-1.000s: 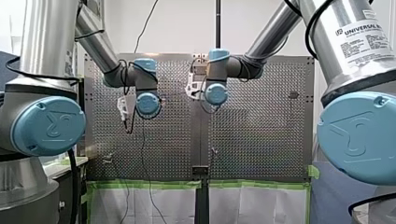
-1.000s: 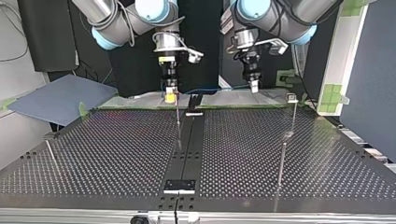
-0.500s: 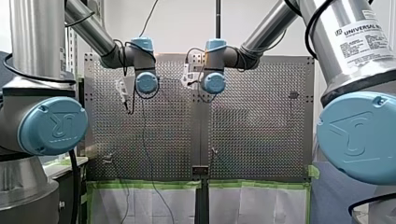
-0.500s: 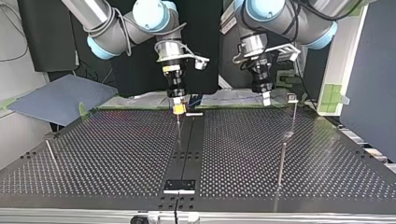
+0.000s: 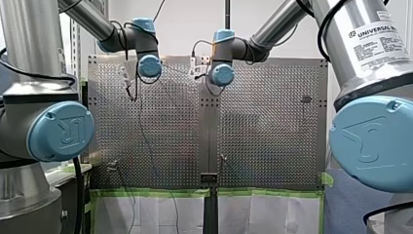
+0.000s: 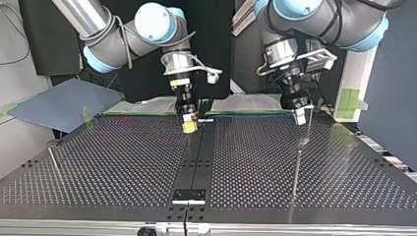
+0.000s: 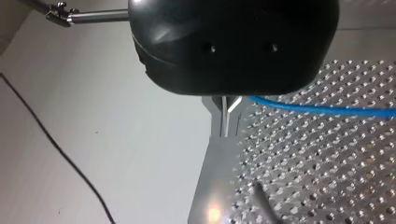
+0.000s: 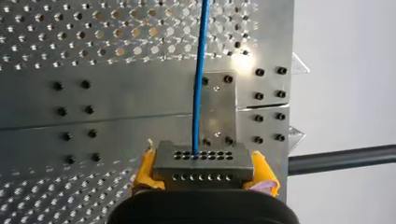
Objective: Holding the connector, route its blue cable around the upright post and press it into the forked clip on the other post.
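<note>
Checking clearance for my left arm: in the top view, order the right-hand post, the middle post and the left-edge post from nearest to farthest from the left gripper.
1. Right-hand post, right beside my left gripper.
2. Middle post, at the view's centre, below my right gripper.
3. Left-edge post, at the view's far left.

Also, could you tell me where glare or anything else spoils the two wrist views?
Left wrist view: a bright glint on the table ahead of my left gripper, whose black body blocks much of the scene. Right wrist view: a glare spot on the table near the blue cable; the connector is evenly lit.
</note>
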